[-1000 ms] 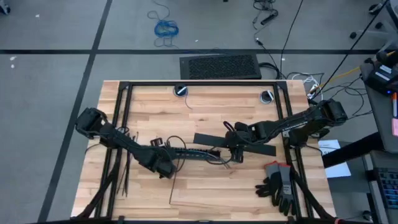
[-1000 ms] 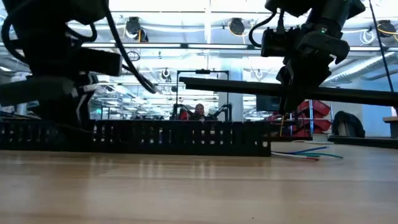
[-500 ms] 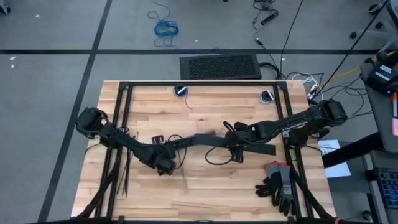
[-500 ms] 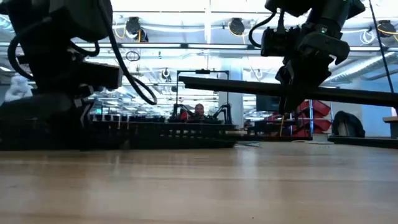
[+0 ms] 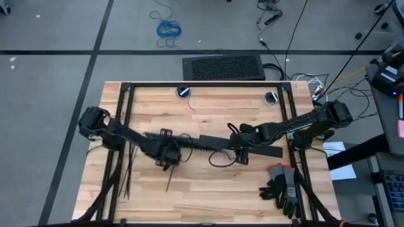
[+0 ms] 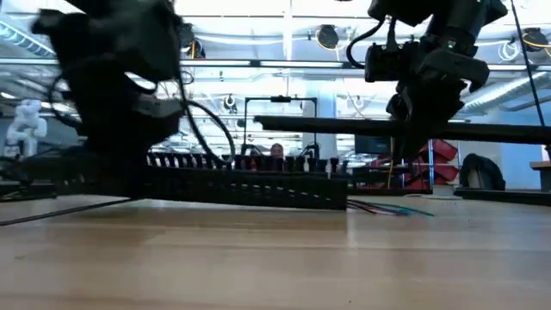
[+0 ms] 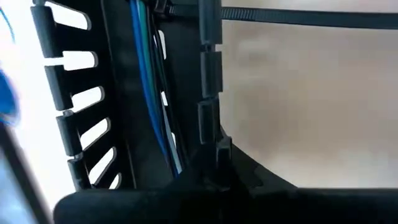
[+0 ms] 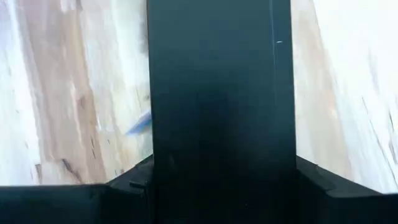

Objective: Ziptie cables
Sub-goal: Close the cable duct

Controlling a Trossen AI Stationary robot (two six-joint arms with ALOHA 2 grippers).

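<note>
Two hands at work, both clenched. Left hand [image 5: 165,153] grips the wall of a slotted black duct [image 6: 250,185], tilted, far end down at the table [image 5: 214,195]. Right hand [image 5: 242,150] is clamped across a flat black bar [image 6: 482,129], held level, above and behind the duct in the low view.

Cables [image 7: 146,81]: blue, green and pale wires run along inside the duct, just ahead of the left fingers. Their splayed ends poke out of the duct's far end, below the right hand. Thin, limp and light, so probably free to slide in the channel if the duct tips further.

One ziptie [image 7: 298,17] crosses the duct farther out from the left hand. Spare zipties [image 5: 124,173] lie outboard of the left forearm, well behind that hand.

Judgement: zipties are springy, slick and flat against the wood, so pinch one at an end. Take the cables where they run together, not at the splay.
</note>
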